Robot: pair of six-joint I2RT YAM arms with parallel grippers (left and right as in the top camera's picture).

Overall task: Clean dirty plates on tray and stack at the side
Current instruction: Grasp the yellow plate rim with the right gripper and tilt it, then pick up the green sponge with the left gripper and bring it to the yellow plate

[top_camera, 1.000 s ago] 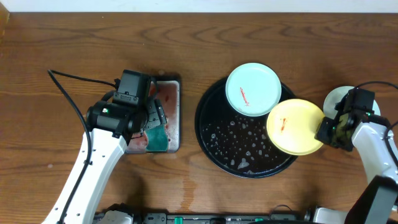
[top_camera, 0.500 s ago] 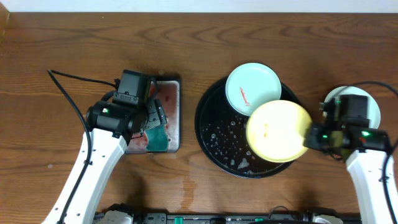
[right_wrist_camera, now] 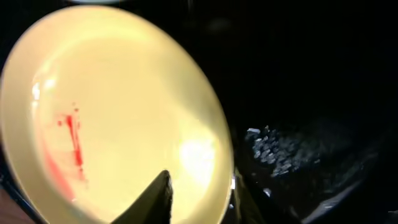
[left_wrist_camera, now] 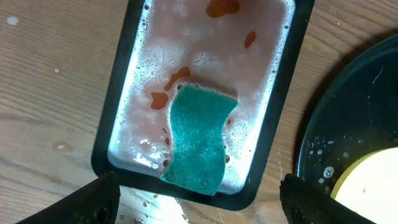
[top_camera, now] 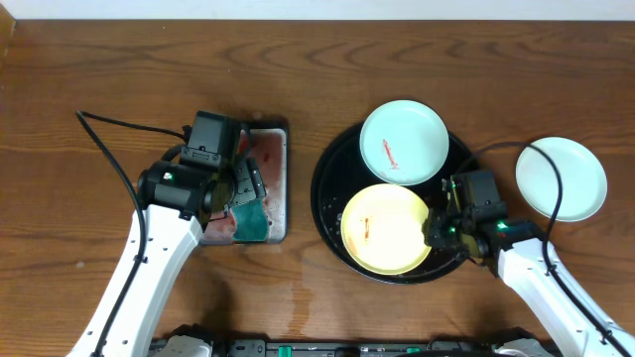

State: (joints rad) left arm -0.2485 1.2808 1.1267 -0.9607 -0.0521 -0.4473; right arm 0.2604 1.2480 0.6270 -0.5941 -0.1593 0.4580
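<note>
The large black tray point(top_camera: 332, 203) holds a pale blue plate point(top_camera: 404, 141) with a red streak at its far side and a pale yellow plate point(top_camera: 387, 229) with a red streak at its near side. My right gripper point(top_camera: 434, 232) is opening at the yellow plate's right rim; in the right wrist view one finger lies over the yellow plate point(right_wrist_camera: 112, 112) and the rim sits between the fingers point(right_wrist_camera: 205, 199). A clean pale blue plate point(top_camera: 561, 178) lies on the table to the right. My left gripper point(left_wrist_camera: 199, 199) is open above the teal sponge point(left_wrist_camera: 199, 140).
A small rectangular black-rimmed tray point(top_camera: 283, 188) with pink foam holds the teal sponge point(top_camera: 252, 219) at the left. A black cable point(top_camera: 109, 124) runs over the table at the far left. Water drops lie on the big tray's wet bottom point(right_wrist_camera: 280, 149).
My right gripper has carried the yellow plate leftward from the tray's right rim onto the tray's near middle. The clean plate at the right is now uncovered. The left arm has not moved.
</note>
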